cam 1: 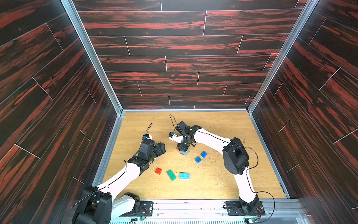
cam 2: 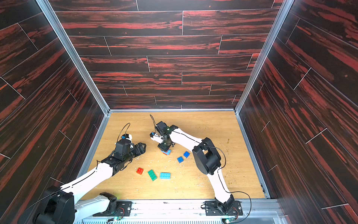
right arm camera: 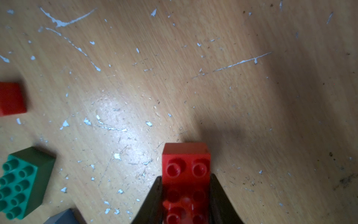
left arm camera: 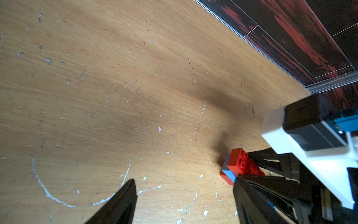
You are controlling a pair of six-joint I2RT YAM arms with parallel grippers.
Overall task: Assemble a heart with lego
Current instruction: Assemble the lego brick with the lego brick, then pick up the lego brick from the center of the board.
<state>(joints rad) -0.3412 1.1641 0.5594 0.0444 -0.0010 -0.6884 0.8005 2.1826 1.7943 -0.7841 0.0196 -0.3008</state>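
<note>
**Right claw clamped on the top of a half-built heart, with nothing bracing it**

The right claw point(right arm camera: 186, 180) is closed tight on a long red brick point(right arm camera: 186, 161), its two fingers pressing the brick's long sides. That brick is the top layer of the heart point(left arm camera: 229, 172), so far a small stack of red over light blue over red. The stack seems to rest near the middle of the desk point(cam 1: 213, 184).

The left claw point(left arm camera: 184, 179) stands with its fingers apart and holds nothing. It hovers just beside the stack, on the side toward the desk's left edge, and does not touch it.

Likely troubles, as I judge them:
- If the studs are not lined up, a downward push would seat the red brick crooked or tip the stack.
- With no second hold on the stack, a push could slide it across the smooth wood.
- If the right claw lifts before it lets go, the whole stack could come up with it.

Toward the desk's front edge lie the loose pieces: a red square point(cam 1: 158, 170), a green rectangle point(cam 1: 171, 175) and a light-blue rectangle point(cam 1: 184, 175). Two dark-blue squares point(cam 1: 197, 159) sit between the stack and the right arm.

No brand, label or writing can be read; the stud tops are too blurred to show any mark.
</note>
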